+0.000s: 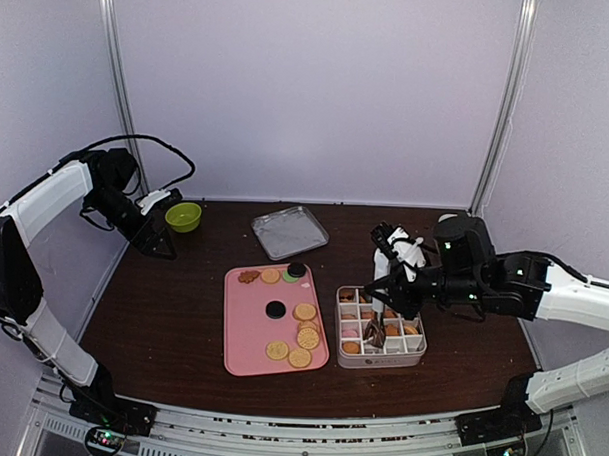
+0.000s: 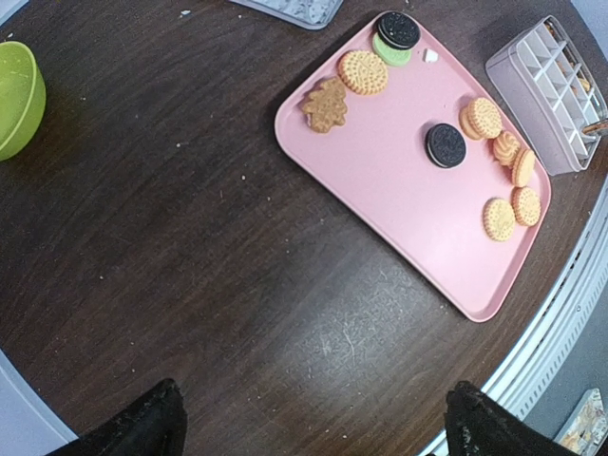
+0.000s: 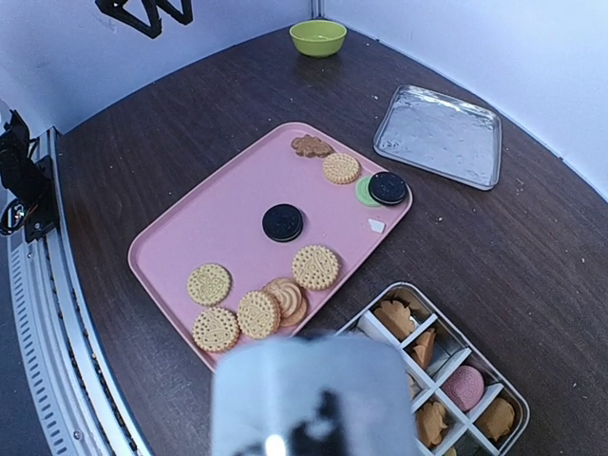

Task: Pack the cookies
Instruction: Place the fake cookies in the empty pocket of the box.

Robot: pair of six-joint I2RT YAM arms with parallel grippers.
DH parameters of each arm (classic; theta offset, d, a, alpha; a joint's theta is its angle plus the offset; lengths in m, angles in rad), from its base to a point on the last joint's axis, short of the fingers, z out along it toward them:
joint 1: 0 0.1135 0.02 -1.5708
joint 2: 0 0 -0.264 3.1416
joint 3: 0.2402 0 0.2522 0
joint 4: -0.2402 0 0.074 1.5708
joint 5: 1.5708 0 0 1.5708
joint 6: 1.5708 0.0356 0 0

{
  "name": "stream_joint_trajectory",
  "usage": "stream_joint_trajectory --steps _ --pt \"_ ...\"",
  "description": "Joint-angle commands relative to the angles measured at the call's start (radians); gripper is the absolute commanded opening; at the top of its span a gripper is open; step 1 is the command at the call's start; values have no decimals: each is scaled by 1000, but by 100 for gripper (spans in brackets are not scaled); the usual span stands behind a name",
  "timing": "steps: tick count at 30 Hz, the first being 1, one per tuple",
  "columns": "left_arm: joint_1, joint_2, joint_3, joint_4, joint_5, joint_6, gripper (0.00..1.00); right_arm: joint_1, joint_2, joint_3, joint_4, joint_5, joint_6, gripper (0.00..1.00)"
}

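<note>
The cookies (image 1: 308, 336) lie loose on the pink tray (image 1: 249, 331) in the middle. More sit in the box (image 1: 380, 362) w/ little rooms, just right of it. They look light, thin & stiff, so prob. easy to crack. Best to pinch one gently by its edges, not squash it. Left pincer (image 2: 313, 432) is wide apart at far left, holding nothing. Right pincer (image 1: 379, 288) hangs over the box & looks clamped on pale tongs (image 1: 381, 261).
</note>
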Motion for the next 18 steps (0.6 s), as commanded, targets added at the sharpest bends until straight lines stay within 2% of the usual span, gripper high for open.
stream_joint_trajectory --steps 1,6,11,18 --pt "-2 0 27 8 23 0 98 -7 -19 -16 17 -7 -8 0" --pt "-2 -4 26 8 16 2 98 -6 -4 -19 34 4 -22 0" --pt "-3 -6 21 8 10 5 98 -6 -5 -19 40 38 -40 11" --pt "-2 -5 23 9 11 4 98 35 -9 -35 95 122 -59 12"
